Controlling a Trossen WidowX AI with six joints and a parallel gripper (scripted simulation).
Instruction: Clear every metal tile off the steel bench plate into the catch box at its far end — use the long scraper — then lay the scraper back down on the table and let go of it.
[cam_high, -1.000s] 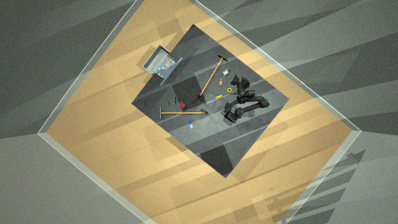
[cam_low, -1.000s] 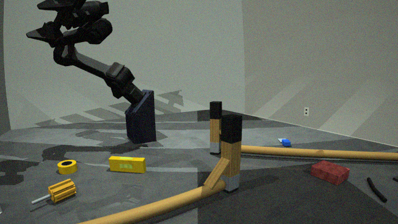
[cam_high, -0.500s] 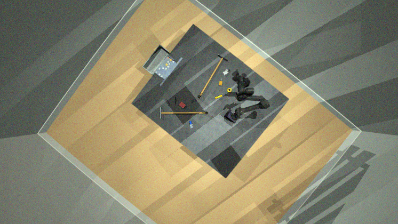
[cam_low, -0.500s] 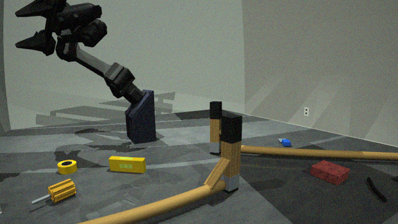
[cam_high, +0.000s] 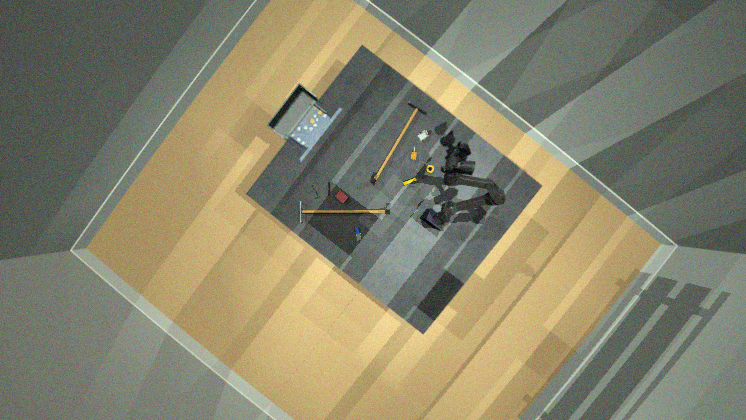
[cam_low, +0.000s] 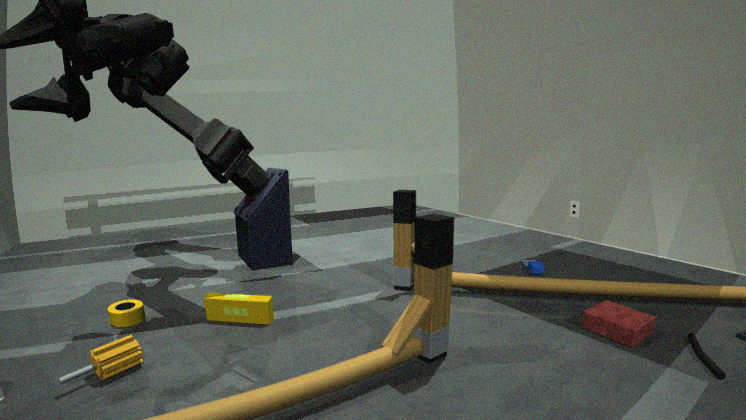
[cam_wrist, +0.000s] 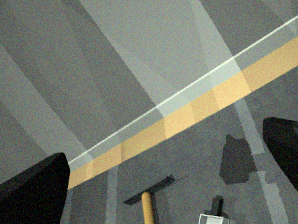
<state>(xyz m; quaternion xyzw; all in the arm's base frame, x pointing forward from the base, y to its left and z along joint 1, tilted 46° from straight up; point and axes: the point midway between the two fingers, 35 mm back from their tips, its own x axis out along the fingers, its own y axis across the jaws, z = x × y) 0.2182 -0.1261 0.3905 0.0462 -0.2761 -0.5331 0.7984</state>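
Note:
A long wooden-handled tool with a black crosshead (cam_high: 417, 108) (cam_wrist: 149, 190) lies on the table; its upright grip (cam_low: 434, 294) stands at the handle's near end. A second long tool (cam_high: 344, 211) (cam_low: 600, 288) has a thin pale metal blade (cam_high: 300, 211). I cannot tell for sure which is the scraper. Small white and orange tiles (cam_high: 312, 121) lie on the blue-grey plate (cam_high: 314, 139). The catch box (cam_high: 283, 105) is at its far end; its interior looks plain grey. My gripper (cam_high: 453, 141) (cam_low: 6, 73) (cam_wrist: 166, 145) is open, empty and raised high above the table, away from both tools.
Near the arm lie a yellow tape roll (cam_high: 427, 168) (cam_low: 126, 317), yellow level (cam_high: 409, 181) (cam_low: 237, 310), orange-handled tool (cam_high: 413, 155) (cam_low: 115, 357) and pale tray (cam_high: 422, 135) (cam_wrist: 212, 220). A red block (cam_high: 341, 196) (cam_low: 618, 323) and blue item (cam_high: 357, 230) (cam_low: 536, 267) flank the metal-bladed tool.

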